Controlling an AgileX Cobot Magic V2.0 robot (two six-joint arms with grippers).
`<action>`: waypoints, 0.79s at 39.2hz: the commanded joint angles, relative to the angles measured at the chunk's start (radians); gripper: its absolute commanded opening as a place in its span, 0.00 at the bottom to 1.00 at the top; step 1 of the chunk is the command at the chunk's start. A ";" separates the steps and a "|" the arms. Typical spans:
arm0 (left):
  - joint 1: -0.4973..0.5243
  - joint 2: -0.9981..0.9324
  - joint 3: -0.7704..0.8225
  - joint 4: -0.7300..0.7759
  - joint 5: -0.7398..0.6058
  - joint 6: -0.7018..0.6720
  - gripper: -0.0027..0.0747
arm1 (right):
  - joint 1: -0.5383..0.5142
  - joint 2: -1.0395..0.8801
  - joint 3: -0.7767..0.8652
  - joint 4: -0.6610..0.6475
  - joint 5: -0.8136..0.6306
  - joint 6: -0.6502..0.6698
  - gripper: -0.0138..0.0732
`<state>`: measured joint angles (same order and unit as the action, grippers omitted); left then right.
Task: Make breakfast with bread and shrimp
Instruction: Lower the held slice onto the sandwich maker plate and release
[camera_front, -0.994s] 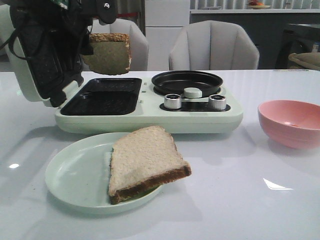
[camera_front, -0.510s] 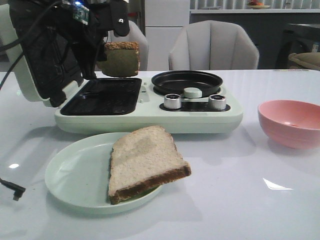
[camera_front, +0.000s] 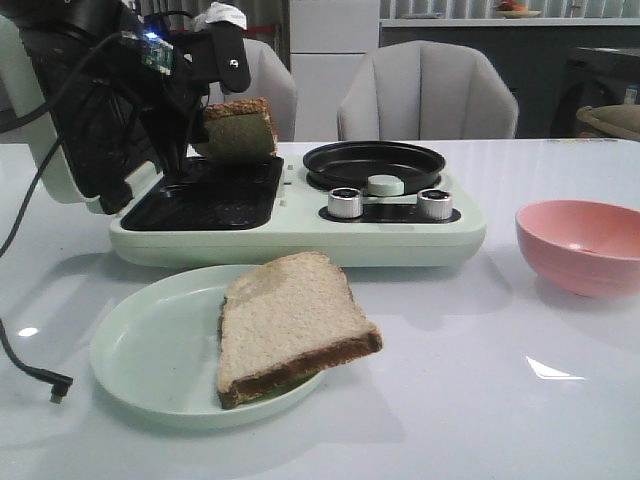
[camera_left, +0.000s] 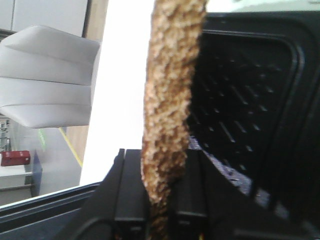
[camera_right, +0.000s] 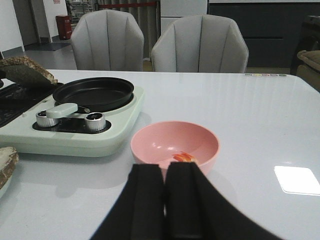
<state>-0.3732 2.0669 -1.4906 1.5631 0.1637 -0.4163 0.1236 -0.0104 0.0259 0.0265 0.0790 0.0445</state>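
The brown-crusted beige bread slice, clenched in the left jaws, should be lowered flat onto the black ridged grill plate; the right jaws are pressed together, empty.

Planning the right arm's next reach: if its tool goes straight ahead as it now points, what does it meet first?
Most likely the pink bowl, dead ahead of the shut right tool with the shrimp inside. Depth is unclear; it may hit the near rim.
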 joint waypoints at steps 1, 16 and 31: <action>0.009 -0.050 -0.007 0.014 -0.007 -0.017 0.19 | -0.006 -0.021 -0.016 -0.006 -0.093 -0.003 0.34; 0.025 -0.050 0.036 0.014 0.015 0.047 0.19 | -0.006 -0.021 -0.016 -0.006 -0.093 -0.003 0.34; 0.035 -0.050 0.051 0.004 -0.001 0.032 0.20 | -0.006 -0.021 -0.016 -0.006 -0.093 -0.003 0.34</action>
<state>-0.3419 2.0685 -1.4156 1.5690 0.1510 -0.3699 0.1236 -0.0104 0.0259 0.0265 0.0790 0.0445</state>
